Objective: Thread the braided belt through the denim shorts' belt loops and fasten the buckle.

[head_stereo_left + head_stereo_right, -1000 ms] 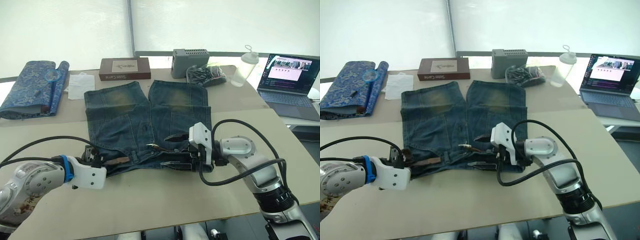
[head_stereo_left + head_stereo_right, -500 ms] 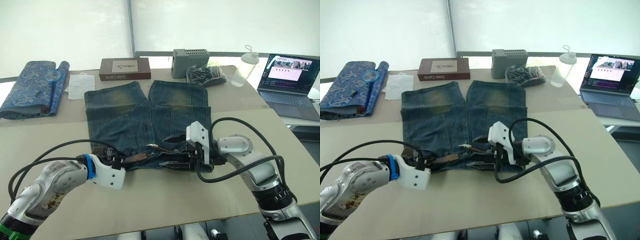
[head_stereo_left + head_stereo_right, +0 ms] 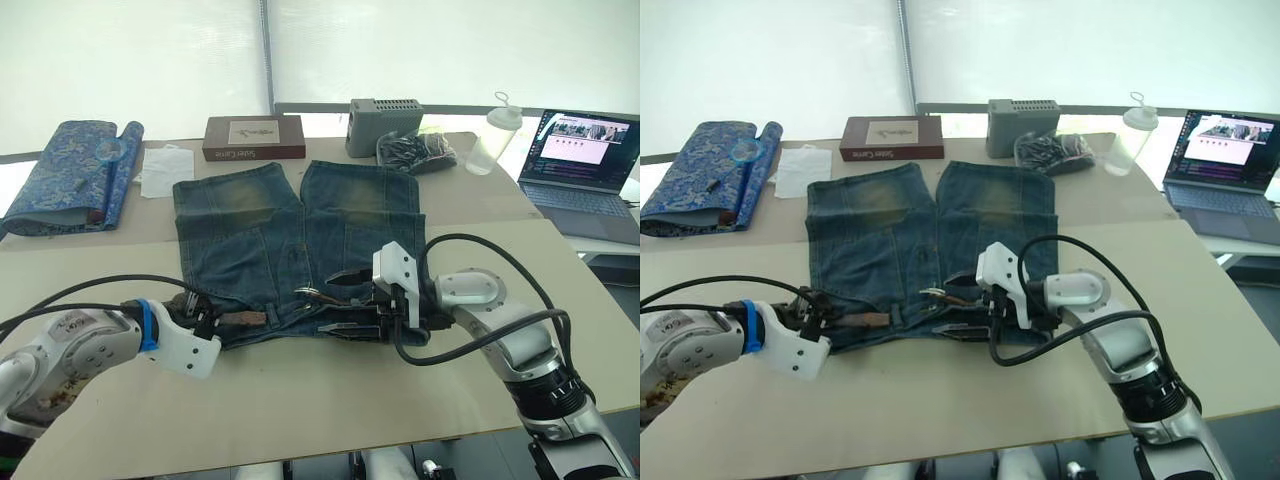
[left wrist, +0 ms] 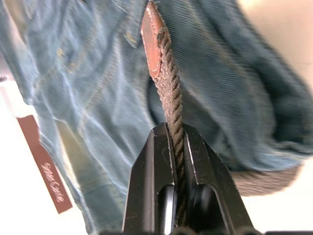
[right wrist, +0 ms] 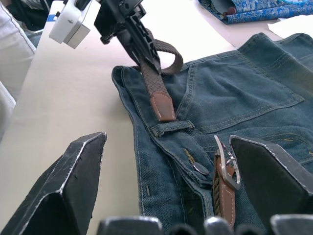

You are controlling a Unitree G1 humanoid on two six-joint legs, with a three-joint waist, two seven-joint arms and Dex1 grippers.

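Your left hand [image 4: 177,161] is clamped on the dark brown braided belt [image 5: 155,83], with the strap pinched between its two black fingers [image 4: 151,186] a little behind the smooth leather tip. Half a second ago this arm reached further in over the waistband; now it has pulled back toward your left, and the tip lies flat on the waistband just short of a short dark blue denim belt loop [image 5: 170,128], not through it.

The dark blue denim shorts [image 3: 290,250] lie flat on the beige worktop [image 3: 330,400], waistband toward you and the two faded legs pointing away. They have not shifted between frames.

Your right hand [image 3: 345,302] hovers over the fly end of the waistband with its fingers spread wide apart and nothing between them. It sits where it was half a second ago. The small silver metal buckle [image 5: 226,163] lies on the denim between those spread fingers, beside the zipper, with its brown leather end under it.

Behind the shorts, well apart from them, you have a brown flat box [image 3: 254,138], a grey box [image 3: 383,113], a clear plastic bottle [image 3: 495,133] and an open laptop [image 3: 582,160]. A blue patterned fabric roll [image 3: 75,175] lies at the far left.
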